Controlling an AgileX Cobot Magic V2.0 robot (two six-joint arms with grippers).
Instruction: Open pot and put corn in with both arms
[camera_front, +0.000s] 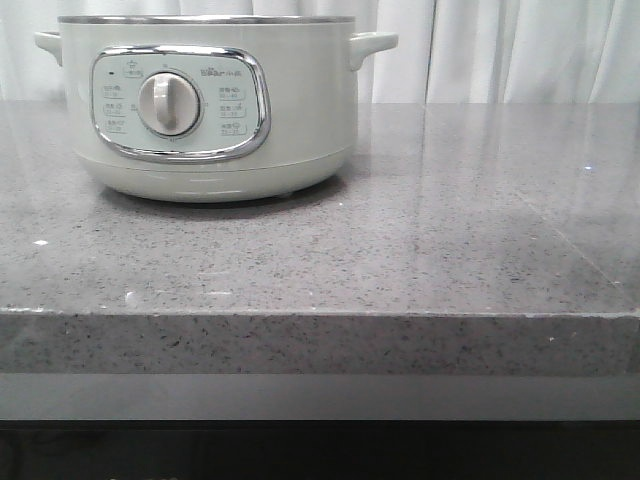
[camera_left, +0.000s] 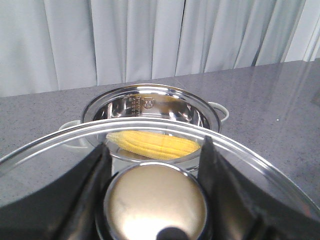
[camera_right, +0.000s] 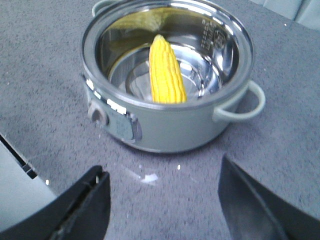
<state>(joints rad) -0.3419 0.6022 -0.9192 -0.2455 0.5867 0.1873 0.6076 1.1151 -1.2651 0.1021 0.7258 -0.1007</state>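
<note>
The pale cream pot (camera_front: 210, 105) stands at the back left of the counter, lid off. It also shows in the right wrist view (camera_right: 167, 75) and the left wrist view (camera_left: 150, 107). The yellow corn (camera_right: 165, 70) lies inside its steel bowl, also seen through the glass in the left wrist view (camera_left: 155, 144). My left gripper (camera_left: 155, 155) is shut on the chrome knob (camera_left: 156, 202) of the glass lid (camera_left: 260, 165), held in the air near the pot. My right gripper (camera_right: 162, 192) is open and empty above the counter beside the pot. Neither arm shows in the front view.
The grey speckled counter (camera_front: 420, 240) has its front edge (camera_front: 320, 315) near me. White curtains (camera_front: 500, 50) hang behind the pot. A pale surface past the counter shows at the edge of the right wrist view.
</note>
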